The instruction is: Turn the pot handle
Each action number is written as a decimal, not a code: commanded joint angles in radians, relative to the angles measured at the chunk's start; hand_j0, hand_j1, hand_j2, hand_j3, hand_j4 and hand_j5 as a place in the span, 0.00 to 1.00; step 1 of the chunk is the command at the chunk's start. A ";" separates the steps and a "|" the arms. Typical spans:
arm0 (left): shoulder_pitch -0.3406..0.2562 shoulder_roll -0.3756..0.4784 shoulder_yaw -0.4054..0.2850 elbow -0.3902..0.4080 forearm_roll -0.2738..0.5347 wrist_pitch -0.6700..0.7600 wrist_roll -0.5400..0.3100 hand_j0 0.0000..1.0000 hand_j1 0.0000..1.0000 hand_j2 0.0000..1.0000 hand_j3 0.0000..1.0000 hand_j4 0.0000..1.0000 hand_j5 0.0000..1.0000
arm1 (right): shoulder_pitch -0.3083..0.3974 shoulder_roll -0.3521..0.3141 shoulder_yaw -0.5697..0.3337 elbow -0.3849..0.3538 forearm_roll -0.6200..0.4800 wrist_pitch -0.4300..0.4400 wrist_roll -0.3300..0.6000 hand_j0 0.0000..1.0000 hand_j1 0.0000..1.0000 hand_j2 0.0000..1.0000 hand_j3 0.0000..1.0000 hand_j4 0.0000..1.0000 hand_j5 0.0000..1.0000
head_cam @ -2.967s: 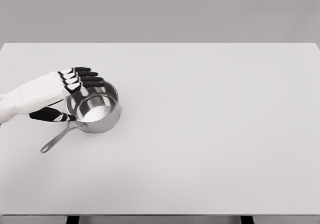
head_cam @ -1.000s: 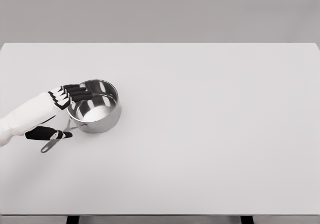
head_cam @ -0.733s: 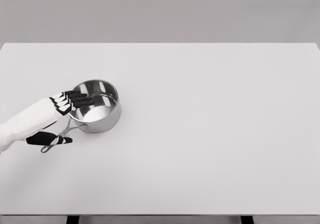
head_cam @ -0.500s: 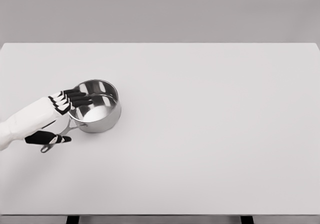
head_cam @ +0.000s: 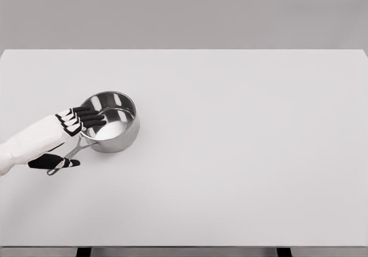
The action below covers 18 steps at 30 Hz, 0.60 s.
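Observation:
A small steel pot [head_cam: 112, 123] stands on the left part of the white table [head_cam: 230, 153]. Its thin metal handle [head_cam: 73, 152] points toward the lower left. My left hand [head_cam: 72, 139] comes in from the left edge and straddles the handle: the black fingers [head_cam: 91, 118] lie stretched over the pot's left rim, and the thumb [head_cam: 54, 162] sits below the handle near its tip. The fingers are spread and grasp nothing. The handle's middle is partly hidden by the hand.
The left hand has slid down and back toward the left, from above the pot's rim to the handle, with the thumb dropping to the handle's tip. The pot has stayed in place.

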 commanded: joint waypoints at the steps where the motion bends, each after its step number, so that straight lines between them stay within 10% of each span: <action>1: 0.000 0.000 0.001 0.000 -0.014 -0.001 0.002 1.00 1.00 1.00 1.00 1.00 1.00 | 0.000 0.000 0.000 0.000 0.000 0.000 0.000 1.00 1.00 1.00 1.00 1.00 1.00; 18: 0.008 0.008 0.012 0.004 -0.018 -0.001 0.002 1.00 1.00 1.00 1.00 1.00 1.00 | 0.000 0.000 0.000 0.000 0.000 0.000 0.000 1.00 1.00 1.00 1.00 1.00 1.00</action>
